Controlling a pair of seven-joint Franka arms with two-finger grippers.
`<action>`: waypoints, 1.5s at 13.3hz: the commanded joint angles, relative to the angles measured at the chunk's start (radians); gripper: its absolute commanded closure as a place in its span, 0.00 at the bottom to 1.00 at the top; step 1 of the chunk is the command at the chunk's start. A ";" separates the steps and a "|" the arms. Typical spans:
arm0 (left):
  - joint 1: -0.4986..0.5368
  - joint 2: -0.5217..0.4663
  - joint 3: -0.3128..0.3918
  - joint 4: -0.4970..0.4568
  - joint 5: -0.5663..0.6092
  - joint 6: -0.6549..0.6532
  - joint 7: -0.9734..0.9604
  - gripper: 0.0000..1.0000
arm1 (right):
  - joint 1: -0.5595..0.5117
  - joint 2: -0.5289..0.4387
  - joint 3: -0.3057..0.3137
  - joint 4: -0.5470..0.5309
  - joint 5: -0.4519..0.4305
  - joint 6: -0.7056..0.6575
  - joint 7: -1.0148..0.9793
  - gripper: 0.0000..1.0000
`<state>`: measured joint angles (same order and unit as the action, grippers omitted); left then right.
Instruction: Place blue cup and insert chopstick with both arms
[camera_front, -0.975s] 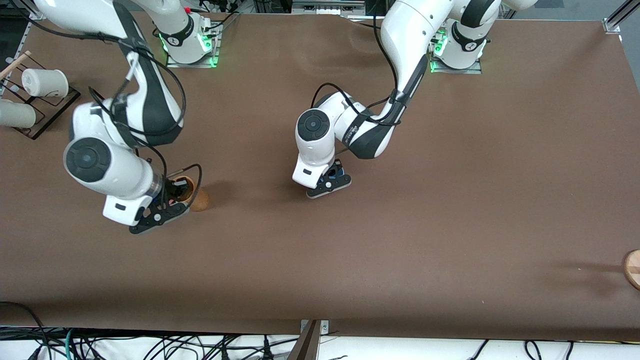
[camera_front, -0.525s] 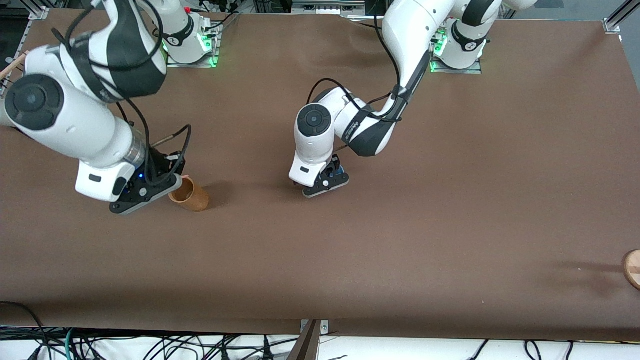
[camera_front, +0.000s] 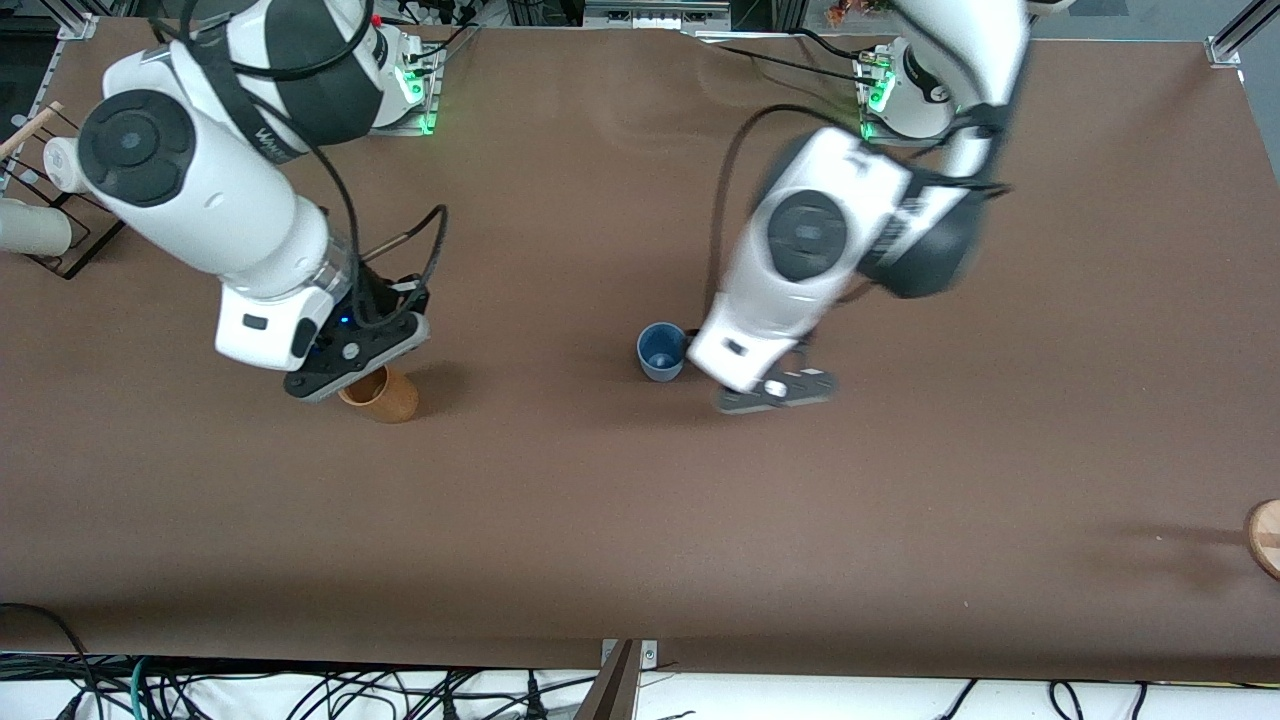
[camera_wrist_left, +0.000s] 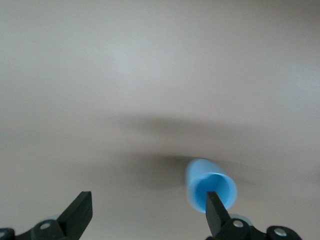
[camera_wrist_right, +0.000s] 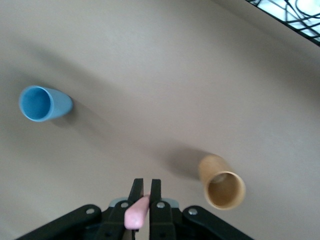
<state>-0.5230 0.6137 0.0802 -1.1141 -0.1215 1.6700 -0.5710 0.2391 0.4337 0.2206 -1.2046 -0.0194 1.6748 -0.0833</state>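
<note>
While the blue cup (camera_front: 661, 352) stood upright on the brown tabletop (camera_front: 900, 500) near mid-table, the left pincer (camera_wrist_left: 145, 220) hung just beside it toward the left arm's end, jaws spread wide and holding nothing. Right pincer (camera_wrist_right: 143, 200) was over the tan-brown cup (camera_front: 381, 394), jaws nearly closed on the pink chopstick (camera_wrist_right: 136, 213). Front view hid the right pincer's fingers under the wrist and showed no chopstick; right wrist view showed the pinkish tip pinched between the fingers (camera_wrist_right: 156, 192), with both cups apart on the tabletop. Left wrist view showed the blue cup's light-blue outside and inside next to one finger (camera_wrist_left: 214, 206). A rack (camera_front: 60, 215) with white cups sat at the right arm's end.
</note>
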 joint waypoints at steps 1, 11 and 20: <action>0.144 -0.127 -0.010 -0.113 -0.021 -0.044 0.263 0.00 | 0.052 0.034 0.029 0.042 0.007 0.034 0.136 1.00; 0.460 -0.505 0.078 -0.315 -0.001 -0.180 0.677 0.00 | 0.276 0.171 0.026 0.042 -0.002 0.341 0.427 1.00; 0.400 -0.669 0.038 -0.527 0.054 -0.170 0.513 0.00 | 0.427 0.249 -0.098 0.039 -0.025 0.421 0.501 1.00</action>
<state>-0.1135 -0.0087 0.1412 -1.5806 -0.0991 1.4636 -0.0349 0.6551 0.6564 0.1350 -1.2010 -0.0302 2.0920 0.3966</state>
